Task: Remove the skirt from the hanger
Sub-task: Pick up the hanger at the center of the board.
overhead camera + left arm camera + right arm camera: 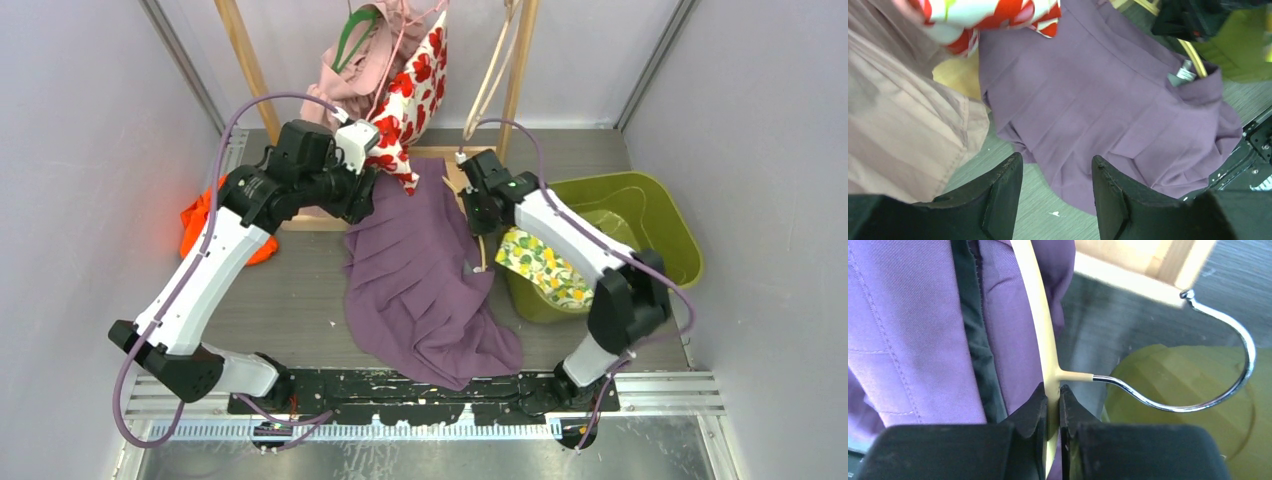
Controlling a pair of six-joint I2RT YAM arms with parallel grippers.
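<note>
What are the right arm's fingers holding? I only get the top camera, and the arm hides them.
Observer: The right fingers are shut on the cream hanger, right by where its metal hook branches off.
Operator: Is the hook hanging on something?
Observer: No, it touches nothing I can see in the right wrist view.
Operator: And the left fingers?
Observer: The left fingers are open with nothing between them, above the purple skirt.
</note>
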